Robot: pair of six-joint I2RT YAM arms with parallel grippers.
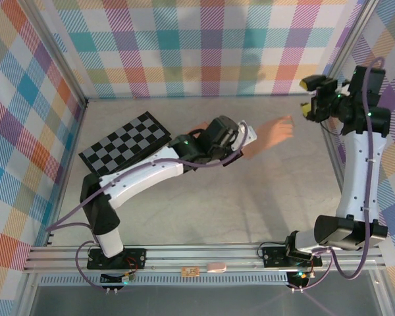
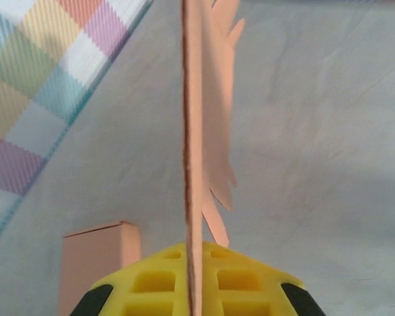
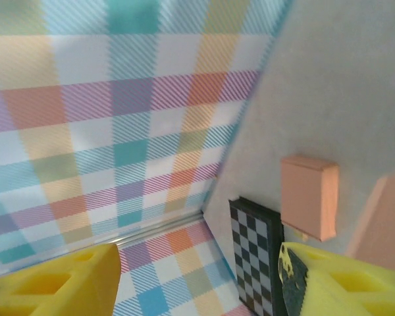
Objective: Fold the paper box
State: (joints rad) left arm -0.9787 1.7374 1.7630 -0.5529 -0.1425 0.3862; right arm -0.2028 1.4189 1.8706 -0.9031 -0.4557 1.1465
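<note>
At the far left, a black-and-white checkerboard (image 1: 125, 148) lay flat on the pale, matte table (image 1: 250, 204). In the left wrist view, a small box (image 2: 95, 263) of peach card stood closed near it, square-edged and plain. Its inside could not be seen.

Toward the middle, the left gripper (image 1: 245, 141) was clamped on the paper cutout (image 1: 273, 133), a thin sheet of the same peach card. The yellow, waffle-patterned pads (image 2: 151, 283) pressed its near edge from both sides. From the wrist the sheet was seen edge-on, standing upright as a narrow line with pointed tabs fanning off to its right. It was lifted off the table and reached toward the right arm.

At the right, the right gripper (image 1: 311, 96) hung near the plaid wall (image 1: 204, 46), apart from the sheet. Its yellow fingers (image 3: 59, 283) were spread wide with nothing between them.
</note>
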